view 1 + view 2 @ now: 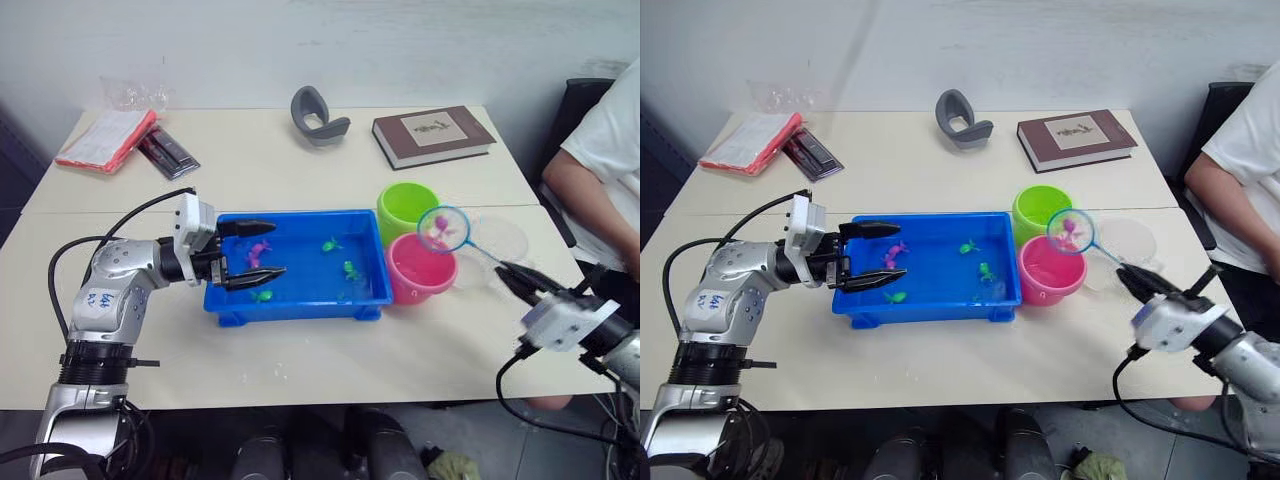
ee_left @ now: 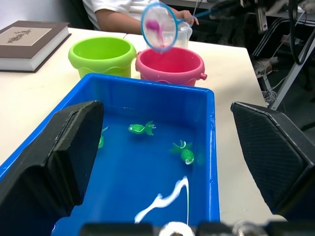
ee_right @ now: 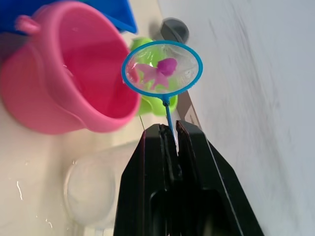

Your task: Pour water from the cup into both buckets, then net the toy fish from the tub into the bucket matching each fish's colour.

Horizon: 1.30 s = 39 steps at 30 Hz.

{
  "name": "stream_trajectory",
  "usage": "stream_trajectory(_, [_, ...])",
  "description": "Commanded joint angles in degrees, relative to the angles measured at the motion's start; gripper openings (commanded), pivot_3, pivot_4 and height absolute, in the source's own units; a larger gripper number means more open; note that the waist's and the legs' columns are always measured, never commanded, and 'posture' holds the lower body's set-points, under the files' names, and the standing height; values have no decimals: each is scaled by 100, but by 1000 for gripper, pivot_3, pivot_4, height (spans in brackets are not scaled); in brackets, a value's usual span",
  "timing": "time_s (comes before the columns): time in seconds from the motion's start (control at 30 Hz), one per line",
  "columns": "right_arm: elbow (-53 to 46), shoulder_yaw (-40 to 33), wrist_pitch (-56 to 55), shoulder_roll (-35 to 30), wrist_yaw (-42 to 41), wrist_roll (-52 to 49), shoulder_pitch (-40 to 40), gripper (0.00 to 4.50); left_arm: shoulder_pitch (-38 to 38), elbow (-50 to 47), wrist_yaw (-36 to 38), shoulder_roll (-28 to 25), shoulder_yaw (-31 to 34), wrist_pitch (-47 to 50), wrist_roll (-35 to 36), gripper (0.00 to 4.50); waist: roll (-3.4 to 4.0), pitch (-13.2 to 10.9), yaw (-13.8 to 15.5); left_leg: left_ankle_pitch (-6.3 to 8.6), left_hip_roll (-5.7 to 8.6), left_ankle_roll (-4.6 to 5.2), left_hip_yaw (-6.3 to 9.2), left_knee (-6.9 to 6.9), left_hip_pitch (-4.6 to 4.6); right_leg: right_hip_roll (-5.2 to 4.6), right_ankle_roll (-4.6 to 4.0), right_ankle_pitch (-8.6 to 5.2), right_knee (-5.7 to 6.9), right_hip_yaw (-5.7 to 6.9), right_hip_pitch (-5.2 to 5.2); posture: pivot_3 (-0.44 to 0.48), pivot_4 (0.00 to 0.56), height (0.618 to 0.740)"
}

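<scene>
The blue tub (image 1: 300, 216) sits mid-table holding water and several toy fish: a pink one (image 1: 258, 252) and green ones (image 1: 330, 244), (image 1: 350, 270). My left gripper (image 1: 250, 253) is open, its two fingers (image 2: 64, 152) spread over the tub's left end with nothing between them. To the right of the tub stand the lime green bucket (image 1: 405, 205) and the pink bucket (image 1: 420, 270). My right gripper (image 1: 520, 280) is shut on the handle of the net (image 1: 443, 229), which hovers above the pink bucket with a pink fish (image 3: 160, 71) in its mesh. The clear cup (image 1: 497, 240) stands just right of the buckets.
A brown book (image 1: 432, 135) and a grey curved object (image 1: 318, 116) lie at the back. A red folder (image 1: 105, 138) and a black strip (image 1: 167, 152) lie back left. A person's arm (image 1: 585, 200) rests by the table's right edge.
</scene>
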<state>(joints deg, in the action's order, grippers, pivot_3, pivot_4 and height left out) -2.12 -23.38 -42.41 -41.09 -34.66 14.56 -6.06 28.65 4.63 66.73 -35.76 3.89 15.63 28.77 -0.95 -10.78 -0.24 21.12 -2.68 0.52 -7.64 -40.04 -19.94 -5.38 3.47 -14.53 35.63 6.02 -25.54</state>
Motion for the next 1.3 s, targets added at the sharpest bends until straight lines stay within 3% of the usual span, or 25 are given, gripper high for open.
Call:
stream_trajectory(0.03, [60,-186,-823,-112,886,993,-65,0,-42,-150,-71,29,94,-70,21,4458,0,0,1,0,1,0,-1,0,0,-1,0,0,0,-2,0,0,150,740])
stream_trajectory(0.13, [85,-498,-1137,-115,1873,2006,-80,0,-164,-224,-107,22,112,-75,25,4458,0,0,1,0,1,-1,-5,0,3,-4,0,0,3,-7,0,0,150,740])
stream_trajectory(0.3, [100,-388,-1139,-287,2538,2579,-231,0,-369,-336,-82,-26,103,-112,0,4458,0,0,-5,0,-4,-4,-8,1,7,-1,-2,-2,1,-11,1,0,150,740])
stream_trajectory(0.6, [-144,-81,-443,-572,2196,1287,-178,0,-515,-279,-75,-153,233,-172,13,4458,0,0,-10,0,-5,-4,-14,3,22,-1,-3,-2,6,-19,8,0,150,740])
stream_trajectory(0.7, [-844,691,649,-778,1094,-673,216,0,-756,-90,-21,-461,672,-256,95,4458,0,0,-131,0,-10,-3,-18,3,29,-6,-4,-3,10,-25,8,0,150,740])
stream_trajectory(0.93, [-2326,1941,4382,-761,-218,-3110,1662,0,-1602,-248,-37,-934,1329,-181,198,4458,-3,-2,-137,3,-29,-15,-14,10,49,-16,-30,-17,29,-17,10,0,150,740])
stream_trajectory(1.1, [-2791,2745,7078,-488,-245,-4214,2506,0,-2084,-264,-558,-810,1861,-436,74,4458,-6,-1,-61,9,-25,-8,7,7,30,-37,-32,-18,21,2,8,0,150,740])
stream_trajectory(1.3, [-2726,3127,9309,142,164,-4917,3082,0,-2547,-533,-857,-849,2141,-306,125,4458,-6,-1,-34,14,-19,-1,16,7,10,-49,-31,-17,15,14,-4,0,150,740])
